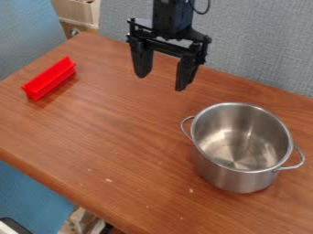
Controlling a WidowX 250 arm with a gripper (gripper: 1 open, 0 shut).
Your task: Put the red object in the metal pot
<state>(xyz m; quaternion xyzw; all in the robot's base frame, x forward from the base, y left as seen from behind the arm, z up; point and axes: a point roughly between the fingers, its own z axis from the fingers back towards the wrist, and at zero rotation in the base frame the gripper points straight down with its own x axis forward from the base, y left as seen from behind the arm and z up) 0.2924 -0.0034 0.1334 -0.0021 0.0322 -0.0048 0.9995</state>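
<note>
The red object (49,78) is a small bright red block lying on the wooden table (110,128) at the left. The metal pot (242,146) is a shiny round steel pot with two small side handles, standing at the right front, and it holds nothing. My gripper (164,75) hangs above the back middle of the table, between the block and the pot, with its black fingers spread apart and nothing between them. It is well to the right of the block and up and left of the pot.
The table's front edge runs diagonally from the left down to the bottom middle. A blue wall lies behind at the left, a pale wall at the right. A beige box (80,13) stands beyond the back left corner.
</note>
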